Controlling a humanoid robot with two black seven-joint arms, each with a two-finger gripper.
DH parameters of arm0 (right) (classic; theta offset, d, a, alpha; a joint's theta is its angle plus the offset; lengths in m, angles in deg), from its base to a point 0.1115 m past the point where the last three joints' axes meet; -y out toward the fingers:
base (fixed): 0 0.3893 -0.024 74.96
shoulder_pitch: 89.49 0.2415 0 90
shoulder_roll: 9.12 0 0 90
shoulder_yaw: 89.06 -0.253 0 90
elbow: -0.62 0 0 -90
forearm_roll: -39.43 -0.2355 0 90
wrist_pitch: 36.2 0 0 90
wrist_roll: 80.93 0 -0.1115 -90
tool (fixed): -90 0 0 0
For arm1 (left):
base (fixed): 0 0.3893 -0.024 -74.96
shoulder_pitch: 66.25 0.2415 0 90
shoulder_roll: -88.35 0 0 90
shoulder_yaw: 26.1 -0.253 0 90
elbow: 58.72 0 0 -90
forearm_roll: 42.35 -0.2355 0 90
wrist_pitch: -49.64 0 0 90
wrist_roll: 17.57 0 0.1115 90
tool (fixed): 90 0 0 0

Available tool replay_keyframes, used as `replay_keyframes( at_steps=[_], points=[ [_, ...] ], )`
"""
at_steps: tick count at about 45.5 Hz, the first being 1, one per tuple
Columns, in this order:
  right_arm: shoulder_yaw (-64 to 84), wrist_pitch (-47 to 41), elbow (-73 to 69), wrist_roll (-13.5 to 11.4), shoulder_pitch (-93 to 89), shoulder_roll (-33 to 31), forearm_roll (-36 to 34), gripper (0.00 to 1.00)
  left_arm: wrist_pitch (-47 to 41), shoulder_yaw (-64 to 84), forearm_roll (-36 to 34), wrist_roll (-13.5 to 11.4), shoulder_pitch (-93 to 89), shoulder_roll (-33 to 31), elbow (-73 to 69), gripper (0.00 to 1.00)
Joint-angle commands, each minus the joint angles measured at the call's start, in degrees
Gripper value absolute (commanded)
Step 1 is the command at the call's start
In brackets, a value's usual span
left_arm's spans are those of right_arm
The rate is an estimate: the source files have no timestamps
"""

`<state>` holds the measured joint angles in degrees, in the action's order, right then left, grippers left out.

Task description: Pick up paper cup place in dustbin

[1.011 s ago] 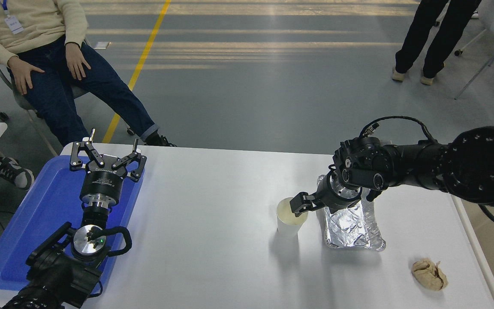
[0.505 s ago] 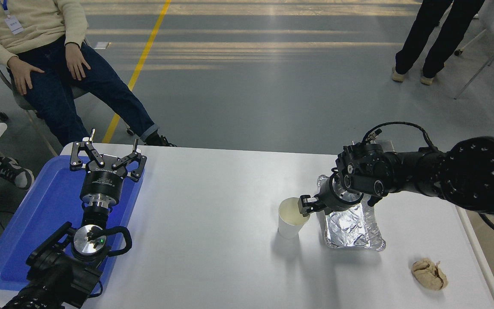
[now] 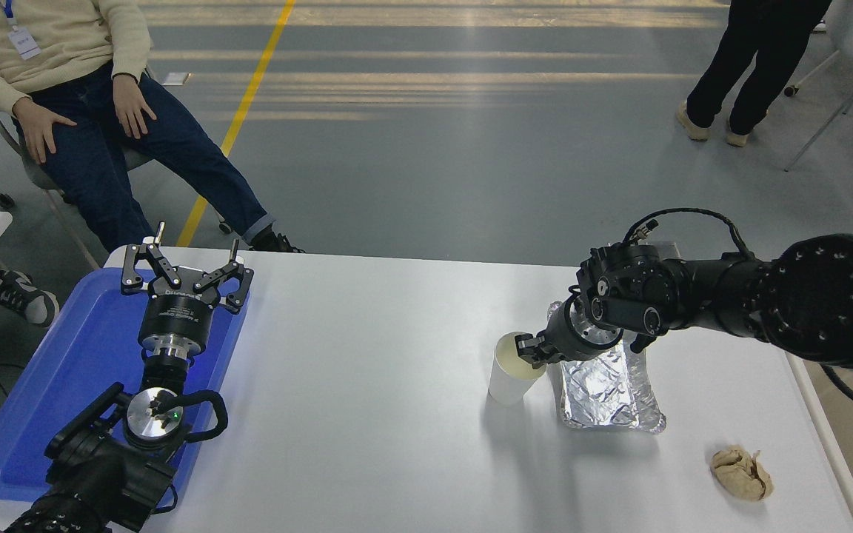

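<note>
Right gripper (image 3: 529, 349) pinches the paper cup (image 3: 512, 369) rim — cup tilted, beside foil tray (image 3: 608, 389).

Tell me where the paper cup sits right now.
In the head view the cup stands right of the table's centre, just left of the foil tray, with the right pincer gripping its rim.

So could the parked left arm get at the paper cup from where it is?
Probably not easily: the left gripper sits over the blue tray, far across the table from the paper cup, which the right gripper already grips.
</note>
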<state>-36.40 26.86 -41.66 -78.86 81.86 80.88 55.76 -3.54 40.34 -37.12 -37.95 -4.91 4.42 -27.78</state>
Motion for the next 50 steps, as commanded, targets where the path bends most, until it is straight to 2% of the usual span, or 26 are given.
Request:
replay_keyframes(
  at_steps=[1, 20, 50],
  points=[
    [-0.02, -2.50, -1.84, 0.04, 5.13, 0.00, -4.72, 0.00, 0.00, 0.00, -0.04, -0.01, 0.00, -0.08, 0.00, 1.00],
    [2.80, -5.32, -13.62, 0.04, 21.74, 0.00, -9.91, 0.00, 0.00, 0.00, -0.05, -0.01, 0.00, -0.08, 0.00, 1.00],
    [6.48, -7.43, -32.25, 0.04, 46.88, -0.53, -12.28, 0.00, 0.00, 0.09, 0.04, -0.10, 0.00, -0.17, -0.09, 1.00]
  ],
)
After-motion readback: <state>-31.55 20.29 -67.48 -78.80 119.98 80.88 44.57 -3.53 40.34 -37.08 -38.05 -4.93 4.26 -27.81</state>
